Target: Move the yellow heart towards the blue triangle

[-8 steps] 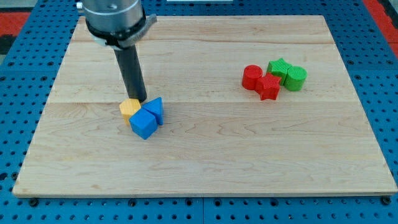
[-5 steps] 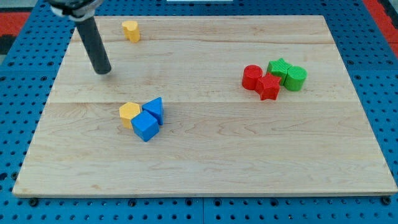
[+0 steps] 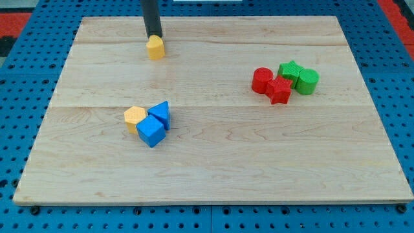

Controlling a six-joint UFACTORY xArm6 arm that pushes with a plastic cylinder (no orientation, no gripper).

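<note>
While my tip (image 3: 154, 36) stands against the top side of the yellow heart (image 3: 155, 48), the push toward the blue triangle (image 3: 161, 114) is judged to be in its opening stage. As a bare rod, the tip has no jaws to open or close and holds nothing — it only bears on the block's upper edge.

Position of the task items: the yellow heart lies near the view's top, left of centre; the blue triangle lies well below it, left of the board's middle. The triangle is packed against a blue cube (image 3: 151, 131) and a yellow hexagon-like block (image 3: 134, 117), which sits on its left.

Next move, as a judgement: drive the heart straight down the view with a very slight drift to the right, keeping the tip centred behind the block so it does not slip aside.

Surface: a pale wooden board (image 3: 272, 168) on a blue perforated base (image 3: 394, 26). The path between heart and triangle carries no blocks. A red cylinder (image 3: 262, 79), red star (image 3: 280, 90), green star (image 3: 290, 70) and green cylinder (image 3: 308, 81) cluster at the view's right — well apart from the route.
</note>
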